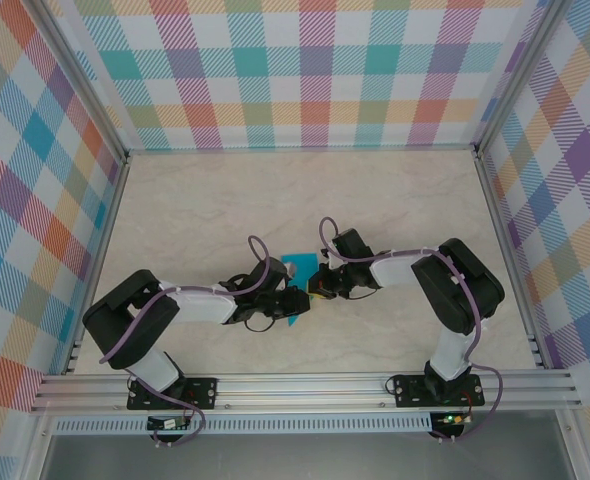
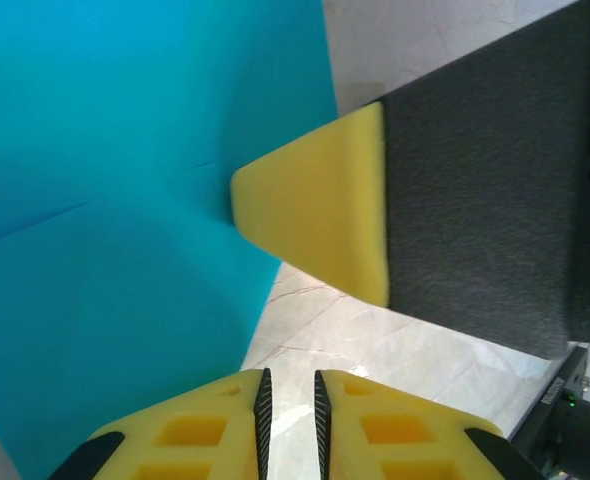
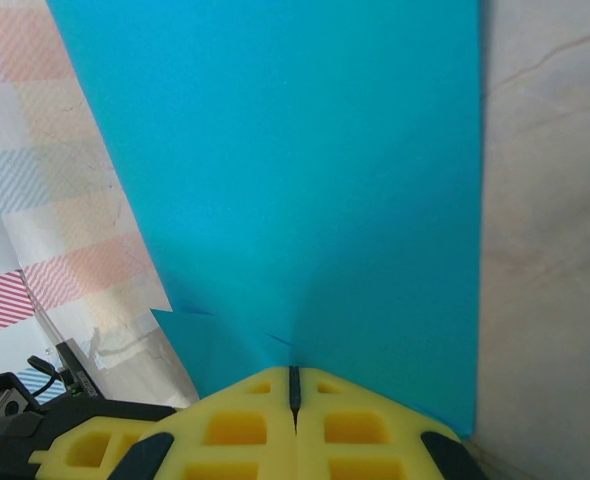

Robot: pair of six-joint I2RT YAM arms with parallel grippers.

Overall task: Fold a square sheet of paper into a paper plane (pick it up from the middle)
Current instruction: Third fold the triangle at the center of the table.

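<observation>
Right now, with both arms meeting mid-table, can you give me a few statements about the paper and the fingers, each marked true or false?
1. The right fingers are closed on the teal sheet of paper. True.
2. The sheet lies flat and untouched on the table. False: it is pinched in the right fingers and stands up from them.
3. The left fingers stand slightly apart, with tabletop showing in the gap. True.
4. The paper is folded into a narrow pointed dart. False: it is a broad sheet with only faint creases.
</observation>
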